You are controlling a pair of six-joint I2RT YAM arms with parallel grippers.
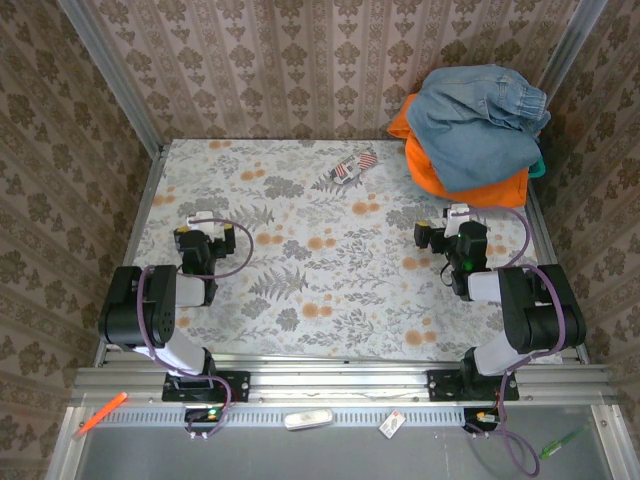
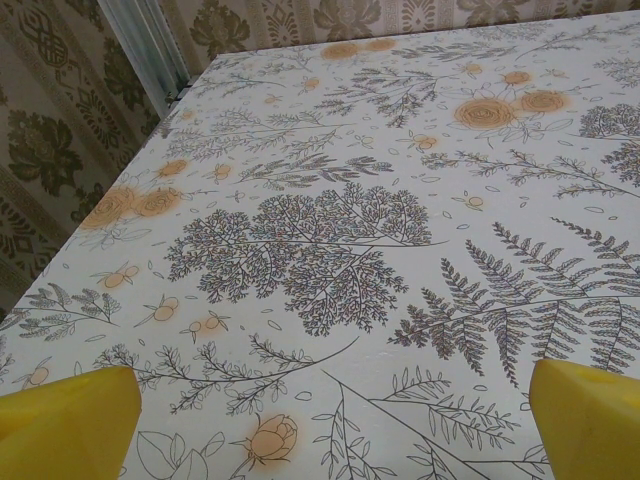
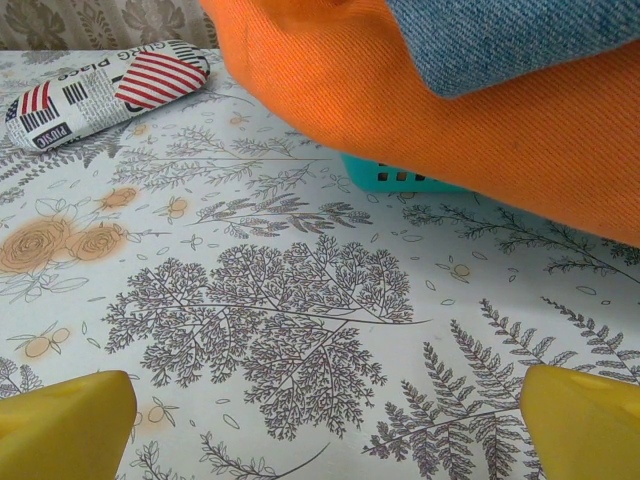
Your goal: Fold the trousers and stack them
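Observation:
The trousers (image 1: pixel 480 120), light blue faded denim, lie bunched on top of a bright orange garment (image 1: pixel 470 180) at the table's far right corner. In the right wrist view the trousers (image 3: pixel 500 35) show at the top, over the orange garment (image 3: pixel 440 100). My right gripper (image 1: pixel 457 213) stands open just in front of that pile, its yellow fingertips (image 3: pixel 65 425) wide apart over bare cloth. At the left side of the table my left gripper (image 1: pixel 203 219) is open too, yellow fingertips (image 2: pixel 70 420) at the lower corners of its view, nothing between them.
A floral tablecloth (image 1: pixel 300 260) covers the table. A striped, printed case (image 1: pixel 348 168) lies at the back centre, also the case (image 3: pixel 105 90) in the right wrist view. A teal basket (image 3: pixel 395 178) peeks from under the orange garment. Patterned walls close in on three sides.

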